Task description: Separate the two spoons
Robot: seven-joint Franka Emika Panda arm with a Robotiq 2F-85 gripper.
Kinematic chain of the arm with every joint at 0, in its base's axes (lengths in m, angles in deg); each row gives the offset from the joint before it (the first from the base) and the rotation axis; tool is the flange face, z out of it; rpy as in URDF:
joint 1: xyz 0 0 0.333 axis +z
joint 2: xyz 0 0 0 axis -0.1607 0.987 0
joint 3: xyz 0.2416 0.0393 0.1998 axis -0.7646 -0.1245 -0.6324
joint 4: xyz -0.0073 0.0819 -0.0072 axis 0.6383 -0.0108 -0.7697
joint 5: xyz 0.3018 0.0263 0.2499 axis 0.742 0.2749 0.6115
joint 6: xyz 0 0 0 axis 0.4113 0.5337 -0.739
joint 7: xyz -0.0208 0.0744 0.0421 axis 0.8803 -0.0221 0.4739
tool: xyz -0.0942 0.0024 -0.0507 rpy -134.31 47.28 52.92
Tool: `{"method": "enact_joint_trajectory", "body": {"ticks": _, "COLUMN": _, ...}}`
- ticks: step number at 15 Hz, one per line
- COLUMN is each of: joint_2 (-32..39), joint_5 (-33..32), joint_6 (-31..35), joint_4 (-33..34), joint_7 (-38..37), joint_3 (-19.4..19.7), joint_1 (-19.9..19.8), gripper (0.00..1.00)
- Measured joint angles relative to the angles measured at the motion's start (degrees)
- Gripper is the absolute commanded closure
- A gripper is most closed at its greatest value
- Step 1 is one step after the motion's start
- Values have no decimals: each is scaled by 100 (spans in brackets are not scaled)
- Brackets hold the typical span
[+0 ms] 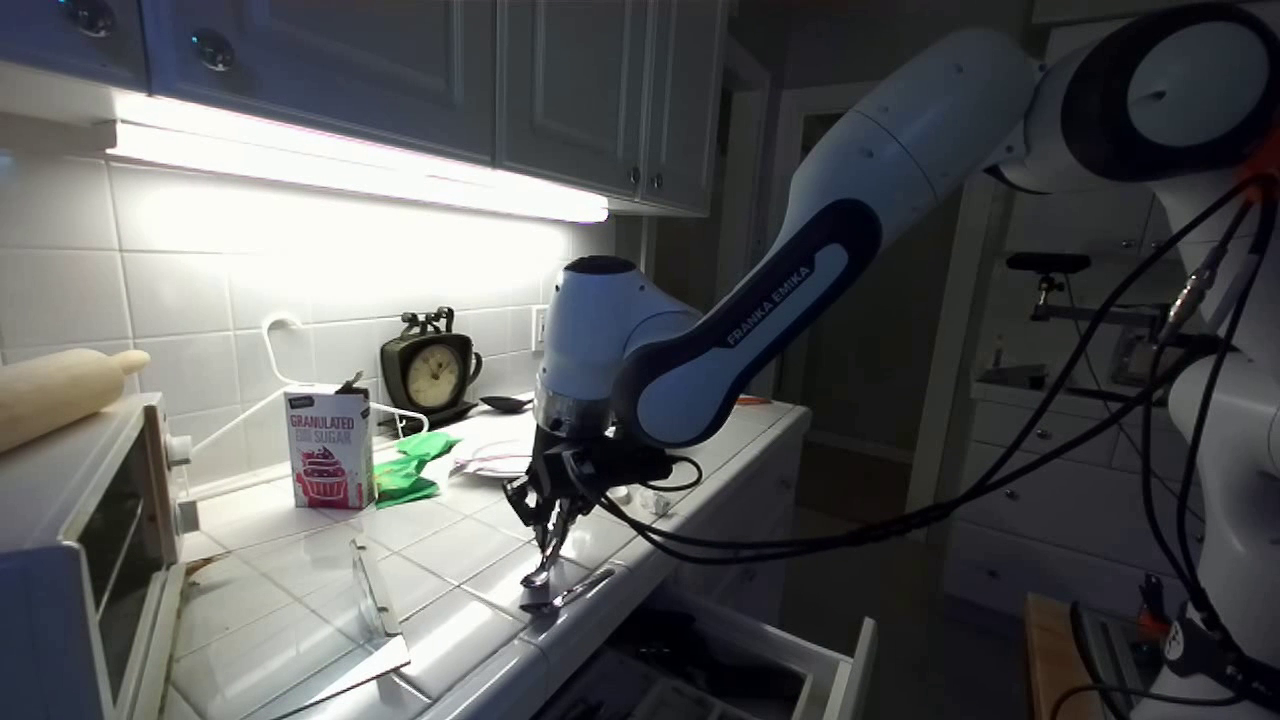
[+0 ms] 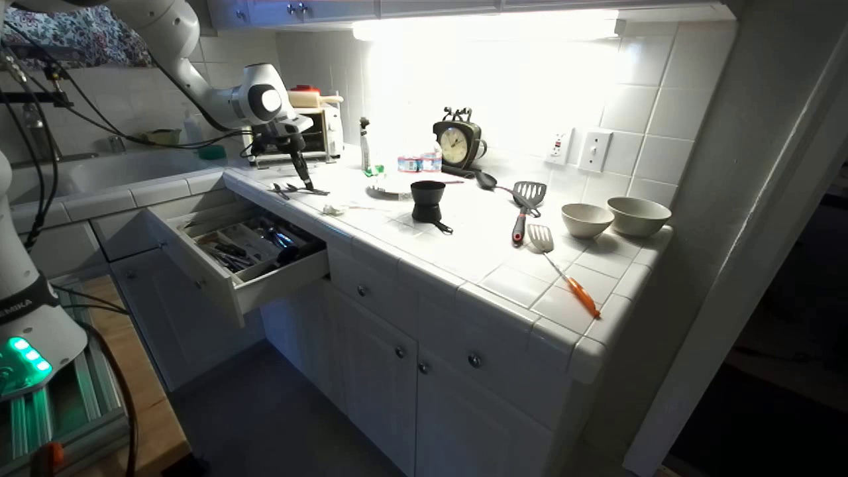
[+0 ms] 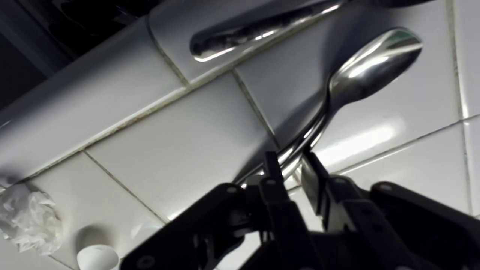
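A silver shiny spoon slants across my fingertips in the wrist view, bowl to the upper right. Its stem looks doubled, as if two spoons lie nested; I cannot tell for sure. My gripper is nearly closed around this stem, and the spoon's offset shadow suggests it is slightly raised. In an exterior view the bowl points down near the tiles below the gripper. Another spoon lies apart along the counter edge, its bowl mostly cut off in the wrist view; it also shows in an exterior view.
An open cutlery drawer juts out below the counter edge. Near the gripper are a crumpled clear wrapper, a sugar box, a green packet and a toaster oven. A black cup stands farther along the counter.
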Motion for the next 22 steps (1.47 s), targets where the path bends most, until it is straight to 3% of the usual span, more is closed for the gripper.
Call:
{"method": "enact_joint_trajectory", "body": {"ticks": 4, "joint_2": 0, "joint_5": -6, "joint_6": -21, "joint_4": 0, "joint_7": 0, "joint_3": -7, "joint_1": 4, "gripper": 19}}
{"method": "enact_joint_trajectory", "body": {"ticks": 6, "joint_2": 1, "joint_5": -6, "joint_6": -23, "joint_4": 0, "joint_7": 0, "joint_3": -11, "joint_1": 7, "gripper": 19}}
{"method": "enact_joint_trajectory", "body": {"ticks": 7, "joint_2": 1, "joint_5": -6, "joint_6": -23, "joint_4": 0, "joint_7": 0, "joint_3": -12, "joint_1": 9, "gripper": 22}}
{"method": "enact_joint_trajectory", "body": {"ticks": 8, "joint_2": 1, "joint_5": -7, "joint_6": -24, "joint_4": 0, "joint_7": 0, "joint_3": -13, "joint_1": 13, "gripper": 44}}
{"method": "enact_joint_trajectory", "body": {"ticks": 9, "joint_2": 1, "joint_5": -13, "joint_6": -26, "joint_4": 0, "joint_7": 0, "joint_3": -13, "joint_1": 20, "gripper": 45}}
{"method": "enact_joint_trajectory", "body": {"ticks": 16, "joint_2": 89, "joint_5": -285, "joint_6": -27, "joint_4": 2, "joint_7": -31, "joint_3": -13, "joint_1": 82, "gripper": 97}}
{"method": "enact_joint_trajectory", "body": {"ticks": 22, "joint_2": 115, "joint_5": -347, "joint_6": -27, "joint_4": 8, "joint_7": -67, "joint_3": -12, "joint_1": 99, "gripper": 97}}
